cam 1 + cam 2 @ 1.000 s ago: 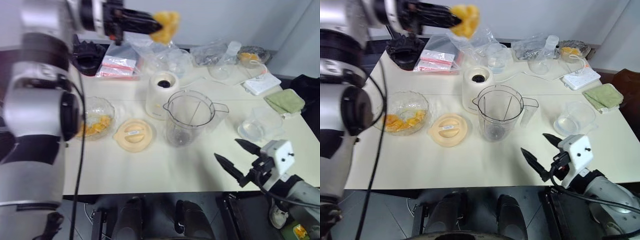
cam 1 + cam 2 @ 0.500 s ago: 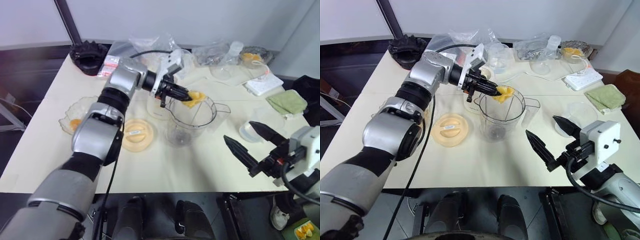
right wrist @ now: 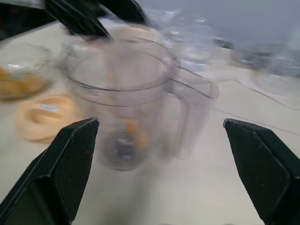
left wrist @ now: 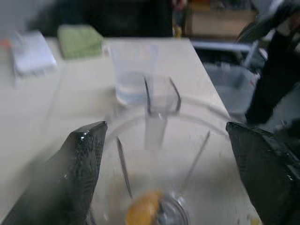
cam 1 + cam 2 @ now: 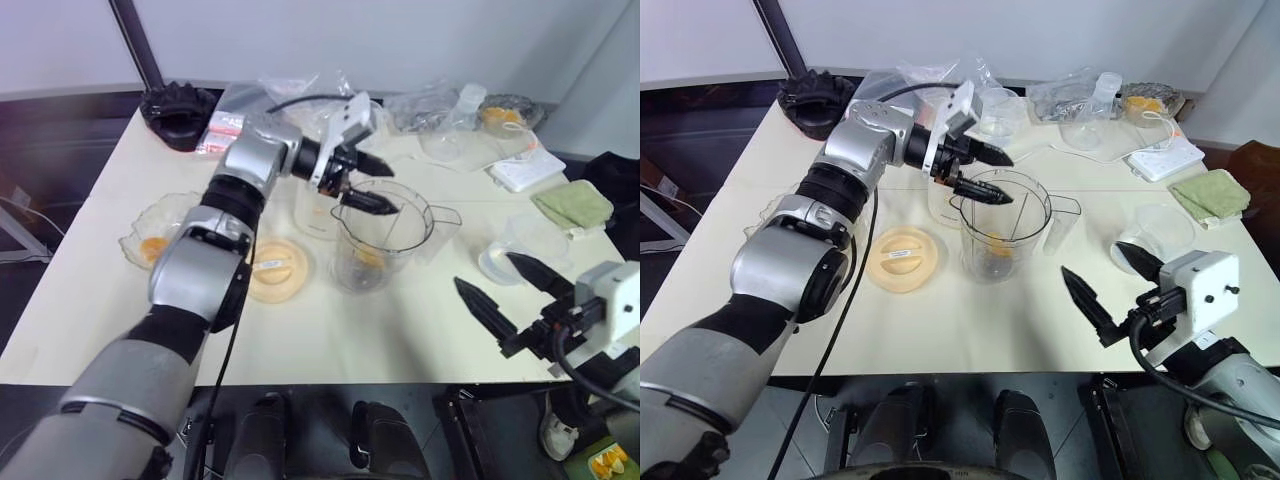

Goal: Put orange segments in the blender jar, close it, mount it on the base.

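Observation:
The clear blender jar (image 5: 382,238) stands upright mid-table, with no lid on it. My left gripper (image 5: 393,191) hovers open just above its rim, nothing between the fingers. An orange segment (image 5: 997,247) lies at the jar's bottom near the blade, and the left wrist view looks down on that orange segment (image 4: 143,211). More segments sit in a glass bowl (image 5: 152,240) at the left. The cream base (image 5: 939,199) stands right behind the jar, partly hidden. My right gripper (image 5: 484,270) is open and empty near the table's front right, pointing at the jar (image 3: 126,98).
A pale orange round lid (image 5: 274,268) lies left of the jar. A squat clear container (image 5: 518,246) and a green cloth (image 5: 570,203) are on the right. A black ridged object (image 5: 180,111), plastic bags and a white power strip (image 5: 520,166) line the back.
My left gripper came down to the jar's mouth holding an orange piece, then opened. The piece now lies inside the jar. The right gripper rose a little.

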